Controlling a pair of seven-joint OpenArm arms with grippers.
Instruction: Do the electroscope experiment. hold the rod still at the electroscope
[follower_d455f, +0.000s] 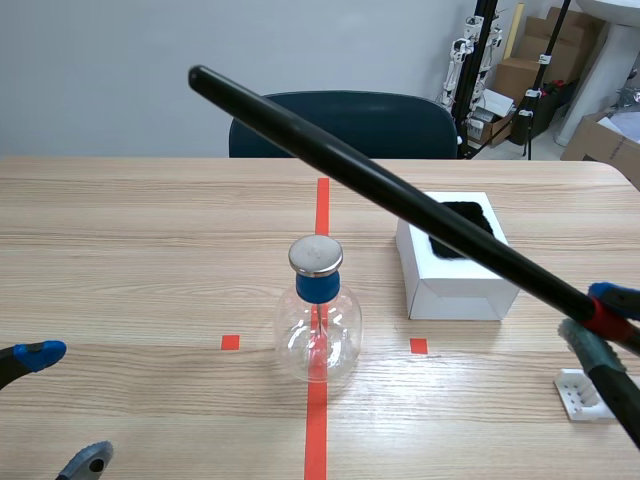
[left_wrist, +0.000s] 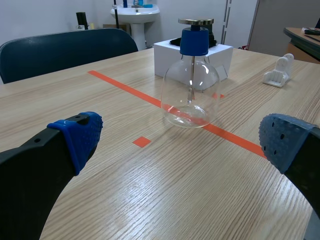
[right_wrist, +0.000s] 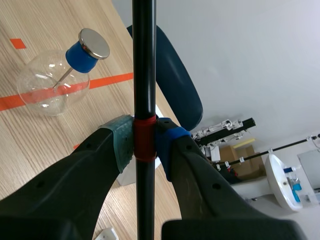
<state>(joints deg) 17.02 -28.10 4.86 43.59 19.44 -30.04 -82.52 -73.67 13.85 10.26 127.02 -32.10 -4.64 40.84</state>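
The electroscope (follower_d455f: 317, 310) is a clear glass flask with a blue collar and a metal disc (follower_d455f: 316, 255) on top, standing on the red centre tape line. A long black rod (follower_d455f: 380, 185) slants up and to the left, high above and behind the disc, not touching it. My right gripper (follower_d455f: 597, 322) is shut on the rod's red band at its lower end. In the right wrist view the rod (right_wrist: 144, 60) rises from that gripper (right_wrist: 145, 140) beside the electroscope (right_wrist: 60, 75). My left gripper (follower_d455f: 65, 405) rests open low at the left, with the electroscope (left_wrist: 190, 75) ahead of its fingers (left_wrist: 75, 135).
A white box (follower_d455f: 455, 262) with a black inside stands right of the flask. A small white bracket (follower_d455f: 582, 393) lies near my right gripper. A dark blue chair (follower_d455f: 345, 125) stands behind the table's far edge, and cardboard boxes (follower_d455f: 520, 70) and stands are at the back right.
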